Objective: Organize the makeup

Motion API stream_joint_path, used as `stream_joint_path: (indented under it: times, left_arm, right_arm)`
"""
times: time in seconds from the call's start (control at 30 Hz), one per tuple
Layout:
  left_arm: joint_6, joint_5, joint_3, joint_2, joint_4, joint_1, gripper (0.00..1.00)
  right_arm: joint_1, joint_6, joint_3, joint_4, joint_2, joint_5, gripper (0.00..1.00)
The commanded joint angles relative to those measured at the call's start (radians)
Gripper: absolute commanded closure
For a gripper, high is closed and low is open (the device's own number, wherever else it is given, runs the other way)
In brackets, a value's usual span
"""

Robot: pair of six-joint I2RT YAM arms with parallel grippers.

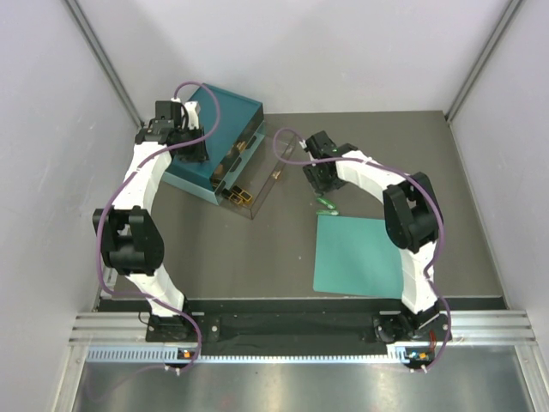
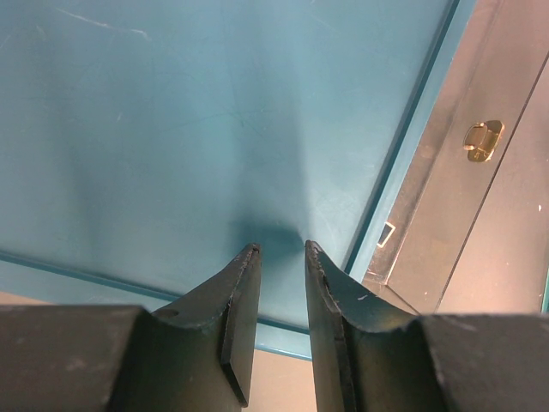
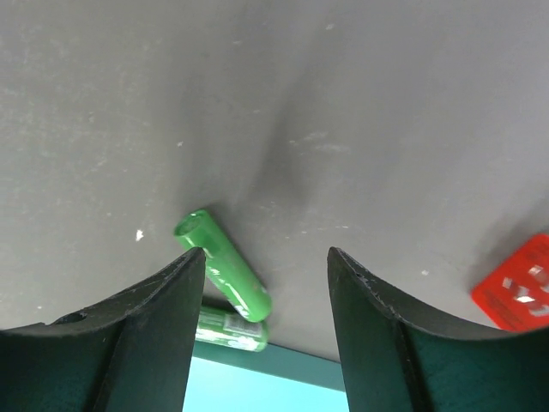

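Slim green makeup tube point(image 3: 225, 276) lies loose on the grey surface point(image 3: 360, 103) right at the edge of the flat teal mat point(image 3: 257, 386), the right fingers point(image 3: 146, 343) spread wide and empty with one just beside it, while the left fingers point(image 2: 236, 318) hover narrowly parted, gripping nothing, over the teal box point(image 2: 171, 129).

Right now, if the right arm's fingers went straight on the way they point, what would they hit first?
Likely the bare gray table between the fingers. The slim green tube lies beside one finger and might get clipped; depth is unclear.
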Motion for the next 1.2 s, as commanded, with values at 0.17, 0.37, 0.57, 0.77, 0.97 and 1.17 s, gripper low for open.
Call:
stream_joint_path:
  times: [0.17,0.37,0.57,0.77,0.97,1.17]
  left_arm:
    - [0.004,0.01,-0.084,0.105,-0.203,-0.015,0.66]
    - [0.001,0.013,-0.088,0.107,-0.2,-0.015,0.66]
    - [0.01,0.004,-0.085,0.105,-0.208,-0.015,0.66]
    - [0.01,0.007,-0.082,0.103,-0.212,-0.015,0.66]
    - [0.01,0.015,-0.079,0.105,-0.215,-0.015,0.66]
    - [0.01,0.015,-0.065,0.113,-0.22,-0.016,0.66]
  right_arm:
    - [0.002,0.031,-0.043,0.027,-0.087,-0.117,0.42]
    - [0.002,0.042,-0.098,0.052,-0.067,-0.128,0.43]
    - [0.002,0.068,-0.108,0.064,-0.013,-0.093,0.55]
    - [0.002,0.077,-0.105,0.096,0.015,-0.085,0.83]
    - [-0.004,0.085,-0.039,0.102,0.024,-0.082,0.99]
    - [-0.004,0.119,0.087,0.079,-0.002,-0.156,1.0]
